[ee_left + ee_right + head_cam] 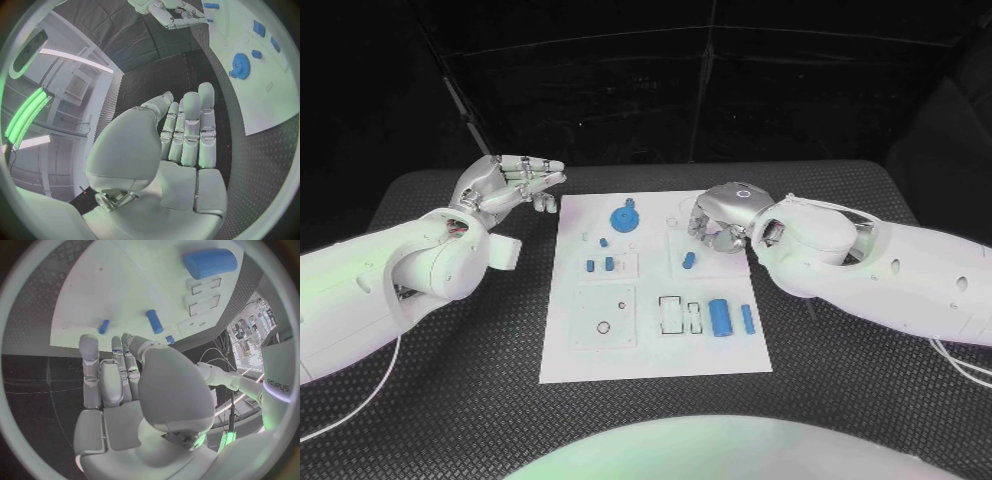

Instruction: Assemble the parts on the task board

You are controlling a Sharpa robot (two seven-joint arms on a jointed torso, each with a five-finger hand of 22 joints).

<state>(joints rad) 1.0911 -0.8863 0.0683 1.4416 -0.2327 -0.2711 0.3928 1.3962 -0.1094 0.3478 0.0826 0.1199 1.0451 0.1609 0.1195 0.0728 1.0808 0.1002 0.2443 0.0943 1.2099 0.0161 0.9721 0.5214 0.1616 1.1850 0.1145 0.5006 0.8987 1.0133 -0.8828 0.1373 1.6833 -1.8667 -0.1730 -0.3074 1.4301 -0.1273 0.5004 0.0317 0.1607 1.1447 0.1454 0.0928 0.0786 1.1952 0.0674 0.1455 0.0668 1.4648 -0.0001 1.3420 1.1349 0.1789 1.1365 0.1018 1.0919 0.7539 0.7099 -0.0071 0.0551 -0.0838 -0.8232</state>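
A: Nearest to us on the task board (653, 365) we see the big blue cylinder (720, 317), lying flat with a thinner blue pin (747, 319) just beside it, both w/ long axis running from near edge to far edge of the board.

B: And the hands?

A: Right hand (710, 222) hovers over the far right part of the board, fingers pointing down, near a small blue peg (688, 260). We see nothing in it, fingers apart, so we call it open. Left hand (512, 186) is off the board on the black table (459, 400), fingers straight and together, holding nothing.

B: Which step, then?

A: We judge it is a reach for a pick, prob. the small blue peg; no part is grasped yet. The blue gear (626, 216) lies flat at the far middle. Next move needs the right hand to come lower, w/ fingers across the peg's long axis, which also points near-to-far.
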